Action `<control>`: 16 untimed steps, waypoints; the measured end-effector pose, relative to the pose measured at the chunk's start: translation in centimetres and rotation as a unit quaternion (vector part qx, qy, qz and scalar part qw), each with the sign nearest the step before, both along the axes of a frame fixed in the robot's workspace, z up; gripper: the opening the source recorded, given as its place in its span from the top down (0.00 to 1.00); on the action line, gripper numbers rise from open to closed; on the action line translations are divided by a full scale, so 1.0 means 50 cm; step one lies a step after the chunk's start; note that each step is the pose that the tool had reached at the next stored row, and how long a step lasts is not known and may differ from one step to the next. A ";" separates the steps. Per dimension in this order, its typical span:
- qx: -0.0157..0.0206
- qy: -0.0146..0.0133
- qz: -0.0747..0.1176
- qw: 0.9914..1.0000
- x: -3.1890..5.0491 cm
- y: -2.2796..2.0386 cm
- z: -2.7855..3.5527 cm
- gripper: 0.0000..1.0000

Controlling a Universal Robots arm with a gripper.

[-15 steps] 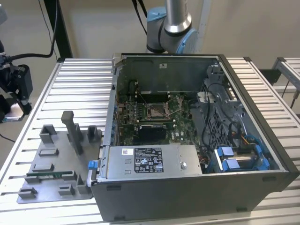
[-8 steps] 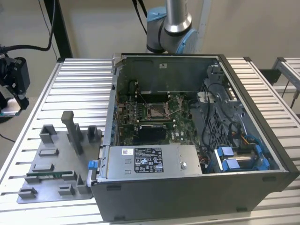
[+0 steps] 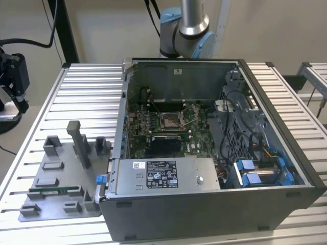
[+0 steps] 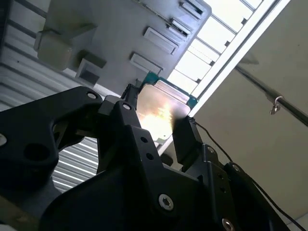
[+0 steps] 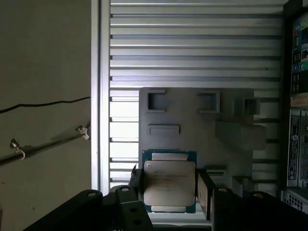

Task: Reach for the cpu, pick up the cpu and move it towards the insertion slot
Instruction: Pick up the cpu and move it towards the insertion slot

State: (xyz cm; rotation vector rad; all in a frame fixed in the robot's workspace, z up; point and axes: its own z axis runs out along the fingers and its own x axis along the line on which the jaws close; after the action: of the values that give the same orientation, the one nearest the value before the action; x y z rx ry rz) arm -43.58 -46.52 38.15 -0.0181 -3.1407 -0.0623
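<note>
Pick-up looks done: claw [image 5: 171, 188] clamped on the cpu [image 5: 169, 178], held over the grey tray [image 5: 192, 139] (2 fingers pinching its edges). Carry step now, I reckon. The insertion slot [image 3: 168, 121] sits inside the computer case [image 3: 204, 214], so it wants a level, steady carry.

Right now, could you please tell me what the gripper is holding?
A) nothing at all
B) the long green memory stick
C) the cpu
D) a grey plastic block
C: in both wrist views the gripper is shut on the cpu, whose silver face sits between the two black fingers, with the grey tray behind it.
</note>
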 end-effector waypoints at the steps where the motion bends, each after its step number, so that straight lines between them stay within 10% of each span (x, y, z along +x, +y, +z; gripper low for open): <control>1: 0.000 0.000 0.000 1.000 0.000 0.0000 0.003 1.00; 16: 0.000 0.000 0.000 1.000 0.000 0.0000 0.024 1.00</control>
State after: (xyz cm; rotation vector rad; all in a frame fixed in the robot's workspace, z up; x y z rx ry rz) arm -43.58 -46.52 39.38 -0.0181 -3.1409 -0.0625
